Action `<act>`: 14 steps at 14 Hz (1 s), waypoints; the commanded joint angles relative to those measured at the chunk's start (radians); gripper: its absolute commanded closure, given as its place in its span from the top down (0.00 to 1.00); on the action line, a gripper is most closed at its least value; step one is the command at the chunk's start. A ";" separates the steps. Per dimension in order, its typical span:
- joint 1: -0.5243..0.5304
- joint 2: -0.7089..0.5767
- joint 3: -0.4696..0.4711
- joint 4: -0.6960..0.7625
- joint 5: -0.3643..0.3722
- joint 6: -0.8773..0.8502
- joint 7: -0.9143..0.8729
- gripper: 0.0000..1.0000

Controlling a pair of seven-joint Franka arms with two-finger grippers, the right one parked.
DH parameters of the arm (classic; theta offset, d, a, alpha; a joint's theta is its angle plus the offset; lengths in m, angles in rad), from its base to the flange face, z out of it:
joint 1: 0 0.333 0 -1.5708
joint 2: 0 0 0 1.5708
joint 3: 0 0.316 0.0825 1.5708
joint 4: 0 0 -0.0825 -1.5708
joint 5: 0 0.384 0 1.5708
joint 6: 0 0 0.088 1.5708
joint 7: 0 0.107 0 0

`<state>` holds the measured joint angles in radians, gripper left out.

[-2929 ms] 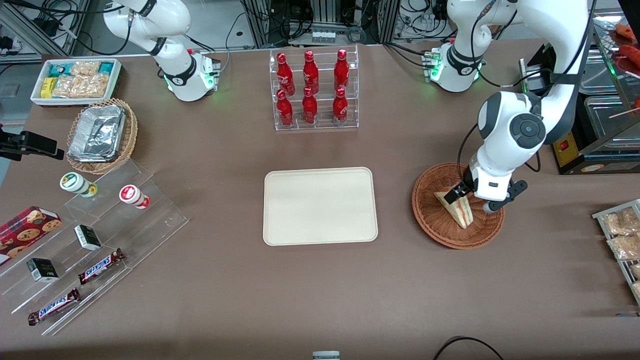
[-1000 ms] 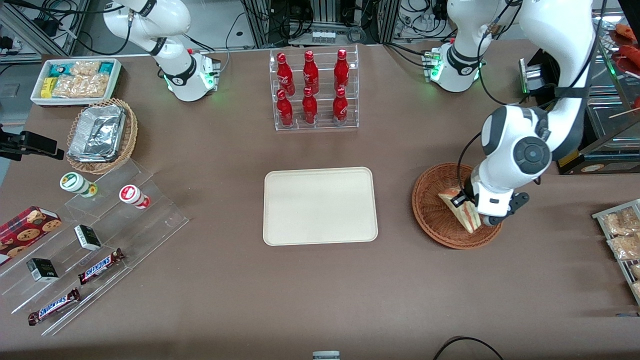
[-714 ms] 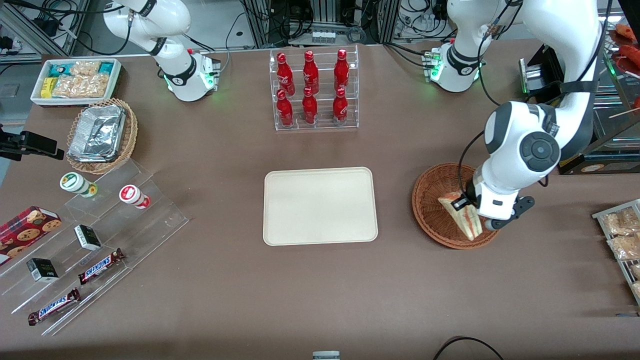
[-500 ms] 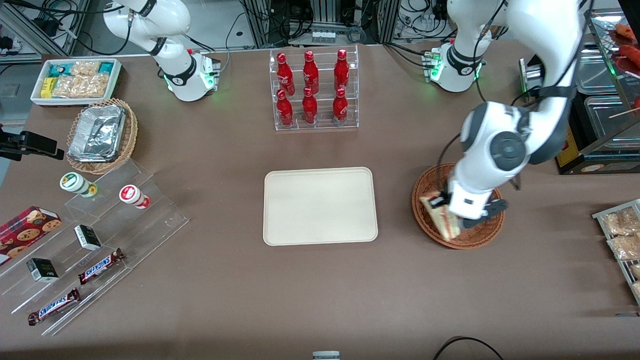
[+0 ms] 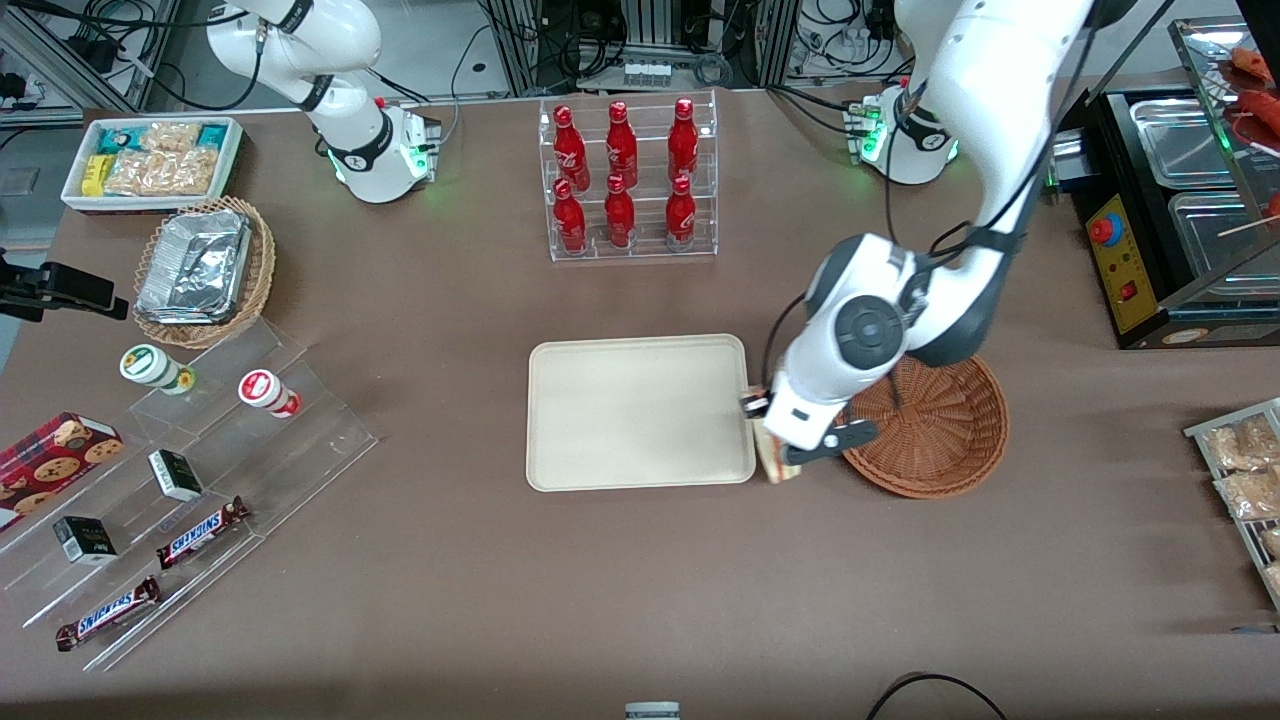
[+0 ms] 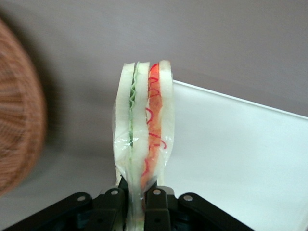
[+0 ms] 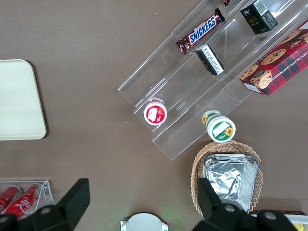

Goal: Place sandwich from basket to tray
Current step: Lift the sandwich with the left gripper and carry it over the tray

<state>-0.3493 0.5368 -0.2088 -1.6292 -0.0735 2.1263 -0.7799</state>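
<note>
My left gripper (image 5: 775, 440) is shut on the sandwich (image 5: 776, 466), a wrapped wedge of white bread with green and red-orange layers (image 6: 143, 130). It hangs in the air between the basket (image 5: 945, 430) and the tray (image 5: 640, 412), just at the tray's edge nearest the working arm. The reddish-brown wicker basket (image 6: 17, 125) holds nothing. The cream tray (image 6: 240, 154) lies flat with nothing on it. The black fingers (image 6: 156, 204) pinch the wedge's narrow end.
A clear rack of red bottles (image 5: 625, 180) stands farther from the front camera than the tray. A tan basket with foil containers (image 5: 205, 268), a white snack bin (image 5: 150, 160) and acrylic steps with snack bars (image 5: 190, 480) lie toward the parked arm's end. A black appliance (image 5: 1170, 220) stands at the working arm's end.
The gripper lifted the sandwich out of the basket and carried it toward the tray; it now hangs at the tray's edge, and the basket is left without it.
</note>
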 commanded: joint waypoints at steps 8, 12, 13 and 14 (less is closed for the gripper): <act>-0.209 0.190 0.006 0.230 -0.042 -0.020 -0.156 0.00; -0.251 0.245 0.006 0.261 -0.040 0.017 -0.157 0.00; -0.260 0.253 0.006 0.273 -0.039 0.017 -0.159 0.00; -0.269 0.259 0.008 0.281 -0.035 0.017 -0.170 0.00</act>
<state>-0.5924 0.7648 -0.2135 -1.4057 -0.1004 2.1472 -0.9262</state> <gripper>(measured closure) 0.850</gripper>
